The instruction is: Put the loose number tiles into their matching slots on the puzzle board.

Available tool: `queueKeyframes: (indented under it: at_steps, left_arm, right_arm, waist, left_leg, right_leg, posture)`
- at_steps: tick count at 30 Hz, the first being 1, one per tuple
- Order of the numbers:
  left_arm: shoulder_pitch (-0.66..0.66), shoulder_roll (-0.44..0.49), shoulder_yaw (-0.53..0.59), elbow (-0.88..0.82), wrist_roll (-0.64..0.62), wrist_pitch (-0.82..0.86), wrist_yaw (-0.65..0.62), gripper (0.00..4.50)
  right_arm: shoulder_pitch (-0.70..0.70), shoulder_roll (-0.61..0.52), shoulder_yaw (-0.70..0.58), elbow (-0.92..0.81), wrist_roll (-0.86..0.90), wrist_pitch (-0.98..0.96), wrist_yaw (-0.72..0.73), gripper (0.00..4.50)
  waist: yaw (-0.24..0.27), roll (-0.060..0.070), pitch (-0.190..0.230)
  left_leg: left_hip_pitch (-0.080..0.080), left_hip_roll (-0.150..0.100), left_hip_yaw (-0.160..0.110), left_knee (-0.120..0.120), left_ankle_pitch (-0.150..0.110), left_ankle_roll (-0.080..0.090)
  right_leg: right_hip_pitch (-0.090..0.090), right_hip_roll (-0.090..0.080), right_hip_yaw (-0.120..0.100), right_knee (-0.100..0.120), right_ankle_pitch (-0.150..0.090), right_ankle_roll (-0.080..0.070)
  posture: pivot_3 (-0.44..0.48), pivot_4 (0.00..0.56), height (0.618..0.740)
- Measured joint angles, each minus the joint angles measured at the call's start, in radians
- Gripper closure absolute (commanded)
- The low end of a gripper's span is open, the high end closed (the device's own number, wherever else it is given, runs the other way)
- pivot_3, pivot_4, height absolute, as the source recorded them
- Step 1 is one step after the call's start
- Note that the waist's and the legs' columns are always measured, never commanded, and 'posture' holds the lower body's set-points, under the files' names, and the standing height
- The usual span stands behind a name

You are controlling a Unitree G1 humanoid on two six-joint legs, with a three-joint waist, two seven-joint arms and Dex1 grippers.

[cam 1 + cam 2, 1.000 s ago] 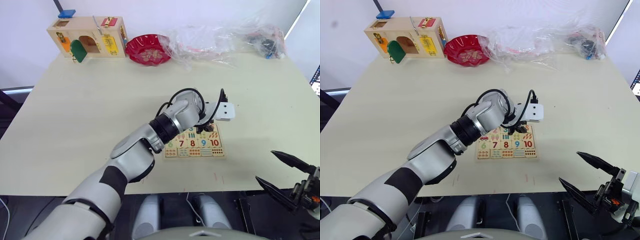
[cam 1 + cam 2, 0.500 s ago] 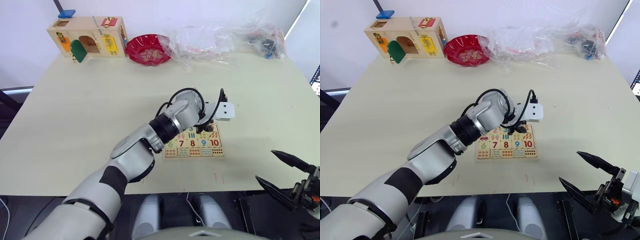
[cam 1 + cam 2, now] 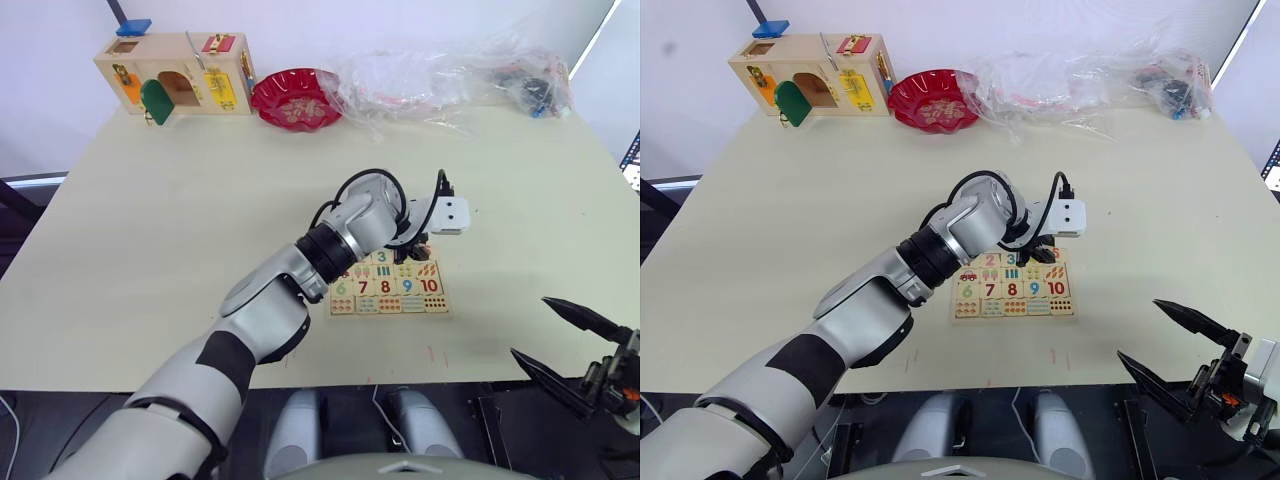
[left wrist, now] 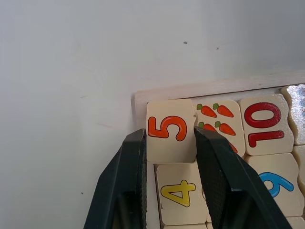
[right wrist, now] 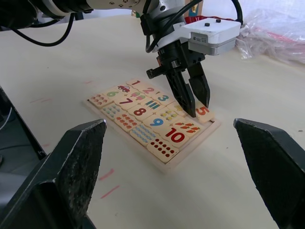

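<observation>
The puzzle board lies flat on the cream table, right of centre. Its slots hold tiles. The 5 tile is raised above the corner slot, higher than the 4 tile beside it. My left gripper is closed on the 5 tile, one finger on each side of it. In the right wrist view the 1, 2 and 3 tiles sit in the same row. My right gripper hangs open off the table's near right edge, holding nothing.
A wooden latch box stands at the far left corner, with a red bowl next to it. Crumpled plastic bags line the far edge. Bare tabletop surrounds the board.
My left gripper has lifted slightly. The 5 tile is held just above its corner slot. The right arm has not moved.
</observation>
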Motion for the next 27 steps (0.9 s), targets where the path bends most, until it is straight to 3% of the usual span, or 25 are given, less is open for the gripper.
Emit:
queueKeyframes:
  at_steps: [27]
  left_arm:
    - [0.009, 0.0, -0.011, 0.001, 0.027, -0.02, -0.001, 3.22]
  right_arm:
    - [0.025, 0.006, 0.0, 0.001, 0.0, -0.012, 0.007, 0.0]
  waist:
    - [0.0, 0.0, 0.0]
  left_leg:
    - [0.0, 0.0, 0.0, 0.0, 0.0, 0.0]
  right_leg:
    - [0.0, 0.0, 0.0, 0.0, 0.0, 0.0]
  posture:
    - [0.0, 0.15, 0.74]
